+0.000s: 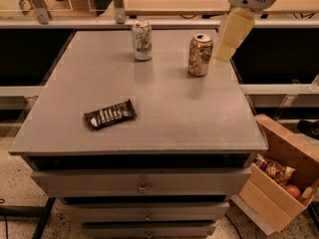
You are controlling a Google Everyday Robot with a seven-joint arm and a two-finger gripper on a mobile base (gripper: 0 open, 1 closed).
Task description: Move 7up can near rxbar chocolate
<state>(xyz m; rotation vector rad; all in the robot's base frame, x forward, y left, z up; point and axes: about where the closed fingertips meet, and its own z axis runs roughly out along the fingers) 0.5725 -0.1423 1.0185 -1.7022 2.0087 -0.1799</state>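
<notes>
Grey metal cabinet top (164, 108): broad flat deck with everything on it well spread out, so there is plenty of bare surface to slide across or to drop a can on.
Drawers (142, 180): three fronts under the deck, all pushed in, contents hidden.
Brown cardboard box (281, 146): on the floor at the right, tilted open. It holds crinkly snack packets (271, 169) and one round red thing (293, 191), maybe a fruit.
Gripper (230, 36): pale cream claw hanging at the far right corner, just beside the wrong can. I cannot tell whether it is spread or pressed together, and it carries nothing.
Gold-brown patterned can (200, 55): upright, standing between the claw and the target. Big risk: a straight sweep left clips it and tips it over, or the claw settles on this one by mistake.
Silvery-white 7up can with green markings (142, 40): upright near the back edge, untouched. Risk: a high or off-centre pinch topples it.
Black-brown glossy rxbar chocolate (110, 114): flat at front left, well apart from the 7up can. Risk: landing the can on the wrapper leaves it wobbling.
</notes>
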